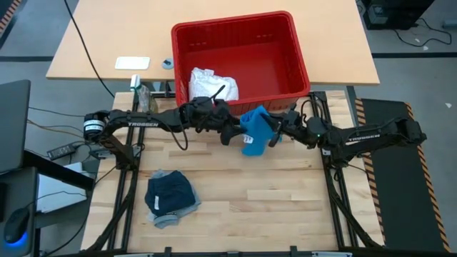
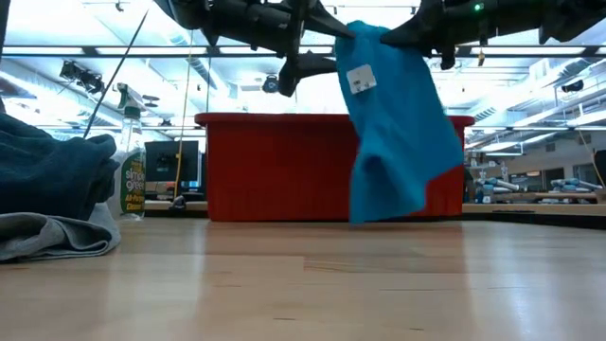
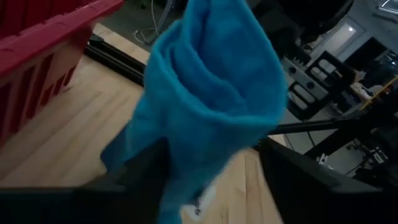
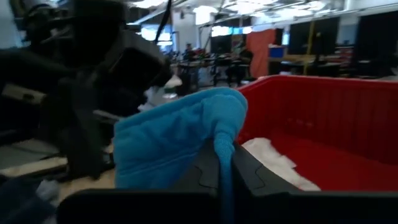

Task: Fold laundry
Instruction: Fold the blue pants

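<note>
Laundry: one blue garment (image 1: 255, 132) (white tag showing) hangs crumpled, pinched by the right gripper (image 1: 275, 130). Left gripper (image 1: 232, 133) gapes beside it. Navy (image 1: 170, 193), grey (image 1: 166, 218) and white (image 1: 211, 83) pieces lie elsewhere.

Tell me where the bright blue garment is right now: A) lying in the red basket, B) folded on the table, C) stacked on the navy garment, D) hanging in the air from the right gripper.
D: the bright blue garment hangs clear of the table, pinched by the right gripper.

red basket (image 1: 300, 68) behind, folded pile (image 1: 170, 198) front-left
</note>
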